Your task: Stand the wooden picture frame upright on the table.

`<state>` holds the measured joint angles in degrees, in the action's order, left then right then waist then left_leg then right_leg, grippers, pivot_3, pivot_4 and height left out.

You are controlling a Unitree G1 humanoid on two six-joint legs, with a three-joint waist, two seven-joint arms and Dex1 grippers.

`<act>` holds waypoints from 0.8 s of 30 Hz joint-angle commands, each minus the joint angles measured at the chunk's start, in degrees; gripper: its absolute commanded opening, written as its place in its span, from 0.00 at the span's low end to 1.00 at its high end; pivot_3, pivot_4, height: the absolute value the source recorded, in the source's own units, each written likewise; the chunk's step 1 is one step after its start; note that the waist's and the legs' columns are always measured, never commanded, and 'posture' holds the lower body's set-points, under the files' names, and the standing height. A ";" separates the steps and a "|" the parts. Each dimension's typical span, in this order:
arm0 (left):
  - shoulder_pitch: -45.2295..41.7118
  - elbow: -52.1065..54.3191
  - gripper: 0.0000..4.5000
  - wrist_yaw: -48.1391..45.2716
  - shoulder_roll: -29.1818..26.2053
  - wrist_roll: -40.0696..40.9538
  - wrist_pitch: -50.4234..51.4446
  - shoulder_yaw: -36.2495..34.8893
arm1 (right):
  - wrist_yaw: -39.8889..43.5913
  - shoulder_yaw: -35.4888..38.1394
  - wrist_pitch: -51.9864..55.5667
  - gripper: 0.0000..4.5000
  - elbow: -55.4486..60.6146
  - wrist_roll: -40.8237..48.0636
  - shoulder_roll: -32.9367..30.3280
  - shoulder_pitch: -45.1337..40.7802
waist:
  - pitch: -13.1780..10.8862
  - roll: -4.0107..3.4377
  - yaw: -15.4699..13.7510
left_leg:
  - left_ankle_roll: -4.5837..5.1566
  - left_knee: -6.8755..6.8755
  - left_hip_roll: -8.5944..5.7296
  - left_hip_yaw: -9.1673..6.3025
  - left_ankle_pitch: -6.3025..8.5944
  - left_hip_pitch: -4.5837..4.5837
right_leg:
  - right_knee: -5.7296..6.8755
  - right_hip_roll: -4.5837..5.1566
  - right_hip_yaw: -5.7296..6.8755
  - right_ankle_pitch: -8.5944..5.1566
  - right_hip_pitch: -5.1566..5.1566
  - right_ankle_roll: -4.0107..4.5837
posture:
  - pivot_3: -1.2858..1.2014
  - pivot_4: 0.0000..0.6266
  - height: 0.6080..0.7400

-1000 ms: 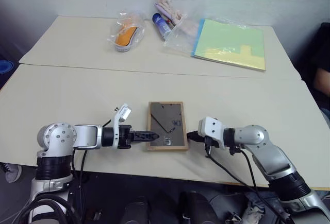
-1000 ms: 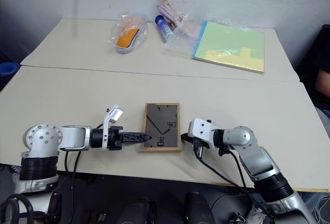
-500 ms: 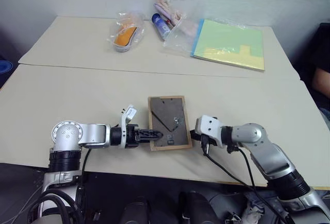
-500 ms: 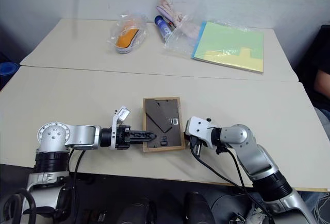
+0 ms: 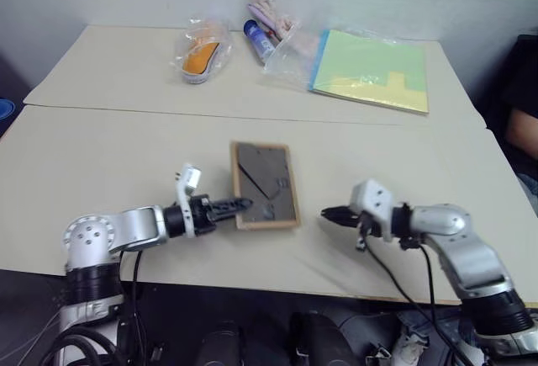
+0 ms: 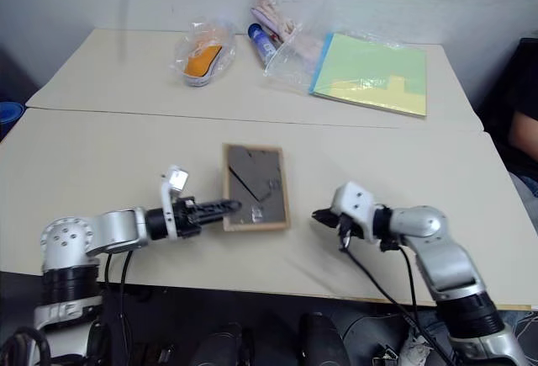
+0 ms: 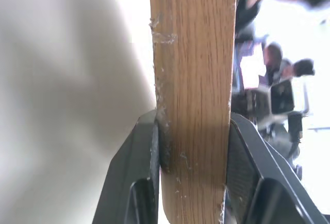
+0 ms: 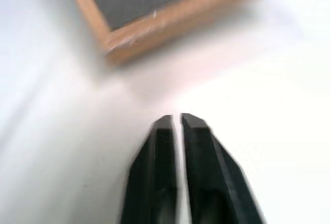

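The wooden picture frame (image 5: 264, 183) shows its dark back with the fold-out stand near the front of the table (image 5: 403, 164). My left gripper (image 5: 242, 205) is shut on the frame's near left edge. In the left wrist view the light-wood edge (image 7: 193, 54) sits pinched between both fingers. The frame looks tilted up off the tabletop on that side. Off to the frame's right, my right gripper (image 5: 324, 213) points at it with bare table between them. Its fingers (image 8: 165, 131) stand nearly together, with only a thin slit and nothing held, and the frame's corner (image 8: 154, 23) lies ahead.
A green-yellow paper pad (image 5: 372, 70) lies at the back right. Clear bags hold an orange item (image 5: 202, 53) and a blue bottle (image 5: 269, 34) at the back. A seam (image 5: 168, 114) crosses the table. A person (image 5: 523, 122) sits at the right edge.
My left gripper has closed on the frame's edge and raised it, so the frame now sits higher and tilted. The right gripper has drawn back to the right, away from the frame.
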<state>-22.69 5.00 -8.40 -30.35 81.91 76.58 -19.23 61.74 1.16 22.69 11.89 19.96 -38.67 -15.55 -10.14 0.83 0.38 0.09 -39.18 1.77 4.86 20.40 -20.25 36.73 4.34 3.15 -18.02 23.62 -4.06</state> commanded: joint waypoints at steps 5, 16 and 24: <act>2.84 10.00 0.28 -21.98 -4.91 -15.36 -12.73 9.50 | -3.45 0.72 16.95 0.71 5.35 16.22 4.26 -10.99 | -0.05 -0.15 -0.01 | -0.02 0.08 0.01 0.09 0.00 0.04 | 0.04 -0.01 -0.12 -0.01 0.04 0.03 | 0.52 0.24 1.00; 1.85 9.92 0.28 -24.21 -2.87 -20.52 -14.25 12.71 | -6.82 -8.49 20.01 0.97 5.02 14.76 9.83 -18.32 | -0.06 -0.14 -0.11 | 0.14 0.09 -0.01 0.06 0.05 -0.15 | 0.08 0.12 -0.11 -0.01 0.18 0.01 | 0.52 0.24 1.00; 1.03 7.18 0.28 -21.97 -1.65 -19.57 -11.42 10.47 | -0.63 -7.06 15.58 0.97 10.08 17.13 7.64 -14.38 | -0.06 -0.14 -0.19 | 0.17 0.10 0.01 0.03 0.07 -0.18 | 0.11 0.12 -0.09 0.00 0.19 0.00 | 0.52 0.24 1.00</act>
<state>-20.40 12.26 -30.67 -32.17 60.66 64.87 -6.53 58.80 -7.28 40.48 18.83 35.47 -30.21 -30.55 -10.20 0.69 0.19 0.26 -39.09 1.78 4.87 20.48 -20.43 36.83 4.46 3.08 -18.02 23.79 -4.06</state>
